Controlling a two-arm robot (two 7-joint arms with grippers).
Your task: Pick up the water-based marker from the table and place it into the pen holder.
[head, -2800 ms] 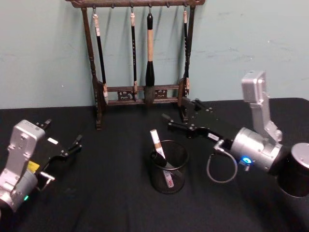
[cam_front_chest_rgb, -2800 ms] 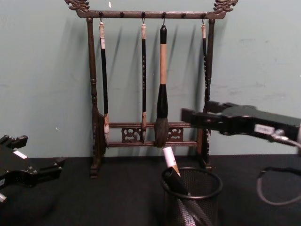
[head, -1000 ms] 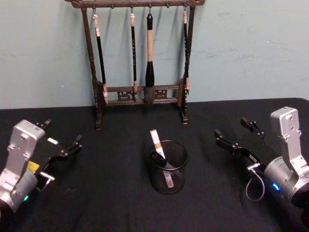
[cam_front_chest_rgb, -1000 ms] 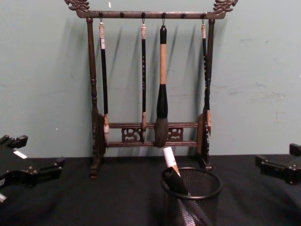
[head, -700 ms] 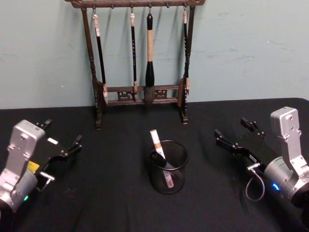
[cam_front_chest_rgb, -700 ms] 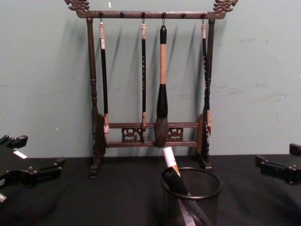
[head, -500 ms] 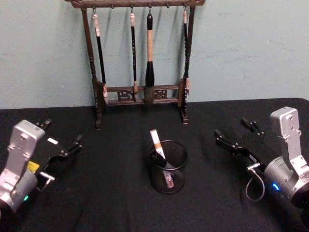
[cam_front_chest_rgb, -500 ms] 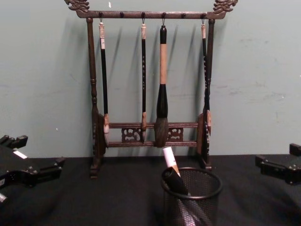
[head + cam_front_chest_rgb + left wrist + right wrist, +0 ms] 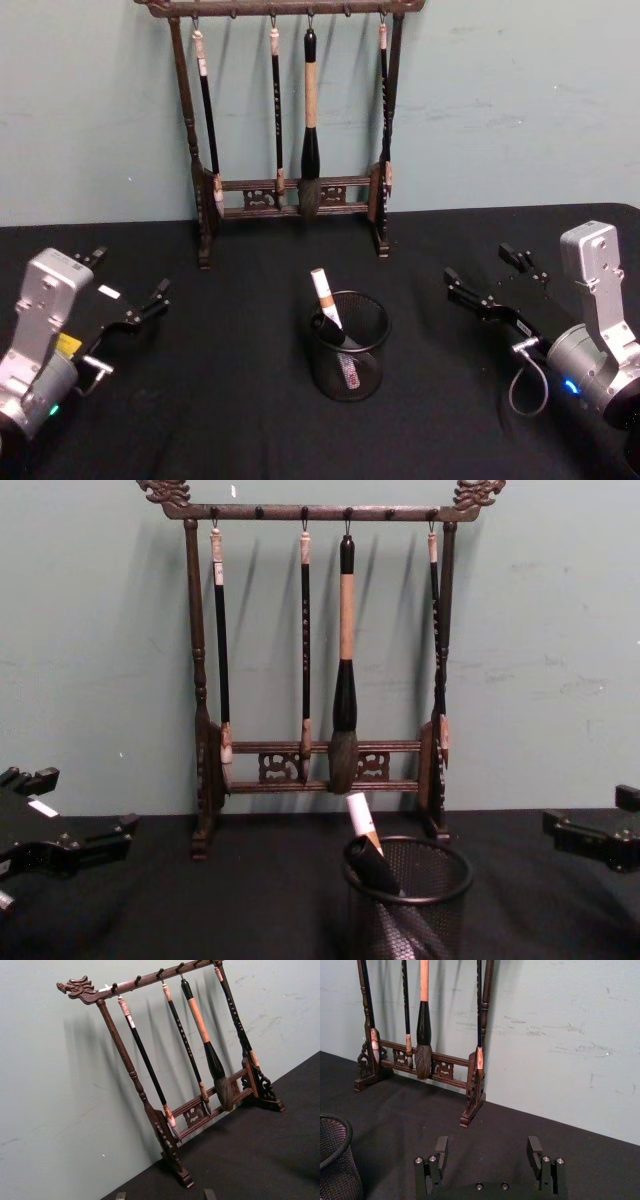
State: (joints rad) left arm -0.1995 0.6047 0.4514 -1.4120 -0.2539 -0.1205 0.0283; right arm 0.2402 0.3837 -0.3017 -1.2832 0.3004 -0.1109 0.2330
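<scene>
The water-based marker [image 9: 327, 308] stands tilted inside the black mesh pen holder [image 9: 349, 345], white end up. Right gripper [image 9: 483, 278] hovers right of the holder, jaws released and empty. Left gripper [image 9: 128, 290] is parked at left, jaws spread, empty.

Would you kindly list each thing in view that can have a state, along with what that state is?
Marker: standing tilted inside the pen holder, pale end above the rim.
Pen holder: upright on the table, holding the marker.
Left gripper: open, empty, low at the table's left side.
Right gripper: open, empty, low at the table's right side.
Brush rack: upright by the wall, four brushes hanging.
</scene>
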